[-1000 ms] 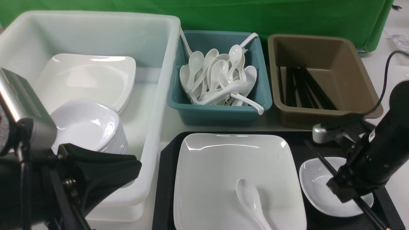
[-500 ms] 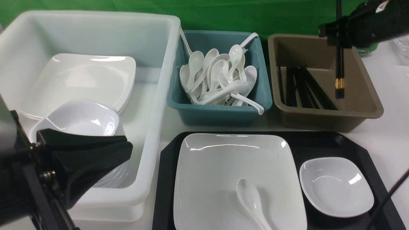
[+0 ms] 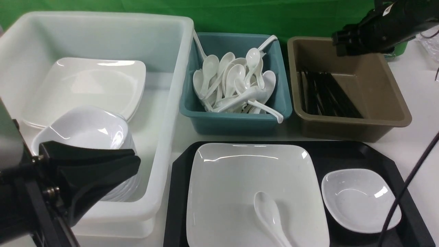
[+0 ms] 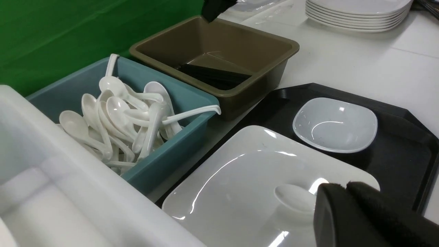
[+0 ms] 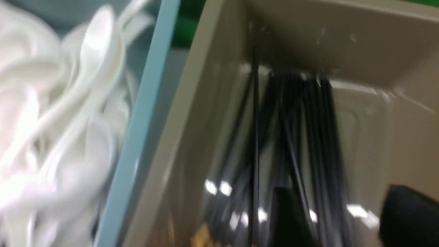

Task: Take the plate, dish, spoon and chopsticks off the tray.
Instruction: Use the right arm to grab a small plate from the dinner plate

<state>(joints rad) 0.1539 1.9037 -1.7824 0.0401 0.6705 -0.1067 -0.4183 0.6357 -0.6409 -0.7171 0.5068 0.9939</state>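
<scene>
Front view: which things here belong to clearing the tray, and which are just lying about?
Job: tray, plate, spoon, dish, brown bin holding chopsticks, teal bin of spoons, white tub of crockery.
Lying about: spare plate stack.

Black on the tray (image 3: 343,154). Glossy white, with bright highlights, on the plate (image 3: 240,178), the dish (image 3: 356,202) and the spoon (image 3: 269,212). Same white on the heap of spoons (image 3: 233,85) inside the teal bin (image 3: 236,125). Plain black on the chopsticks (image 3: 325,99), against the dull brown bin (image 3: 384,85). Milky, half-translucent white on the tub (image 3: 171,85); saturated green on the backdrop (image 3: 274,17); off-white on the table (image 3: 410,140).
</scene>
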